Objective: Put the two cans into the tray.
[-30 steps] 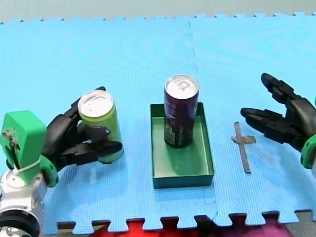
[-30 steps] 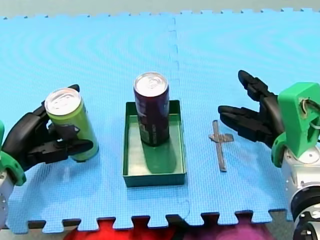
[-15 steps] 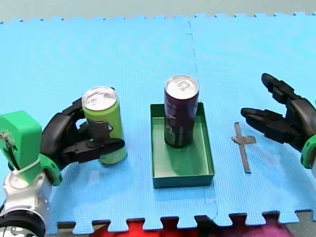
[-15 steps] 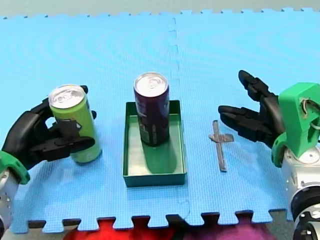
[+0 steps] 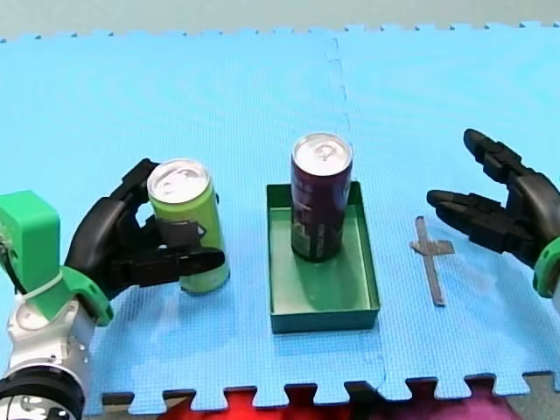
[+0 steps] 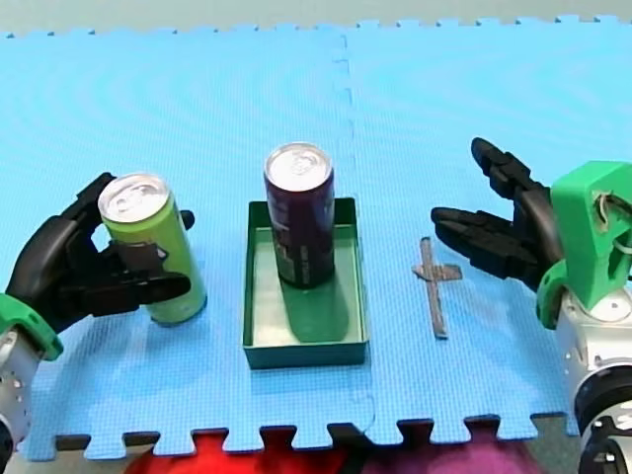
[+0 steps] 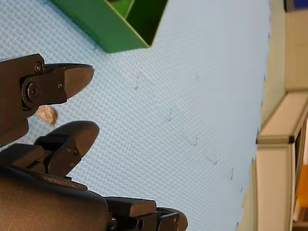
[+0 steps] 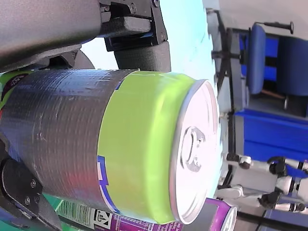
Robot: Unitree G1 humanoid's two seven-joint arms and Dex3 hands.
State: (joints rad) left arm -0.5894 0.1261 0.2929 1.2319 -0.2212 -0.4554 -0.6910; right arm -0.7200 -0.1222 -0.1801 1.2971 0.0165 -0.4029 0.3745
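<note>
A lime-green can [image 5: 186, 226] stands upright on the blue mat, left of the green tray [image 5: 323, 306]. My left hand [image 5: 147, 249] is shut on it; the second wrist view shows this green can [image 8: 144, 149] close up between the black fingers. A dark purple can [image 5: 320, 208] stands upright inside the tray at its far end. My right hand [image 5: 486, 210] is right of the tray and holds nothing.
A grey strip of tape [image 5: 430, 260] in a cross shape lies on the mat between the tray and my right hand. The mat's notched front edge [image 5: 289, 394] runs close below the tray. The first wrist view shows a tray corner [image 7: 126, 24] and bare mat.
My left hand has moved the green can to the right, closer to the tray. The right hand and the purple can have not moved.
</note>
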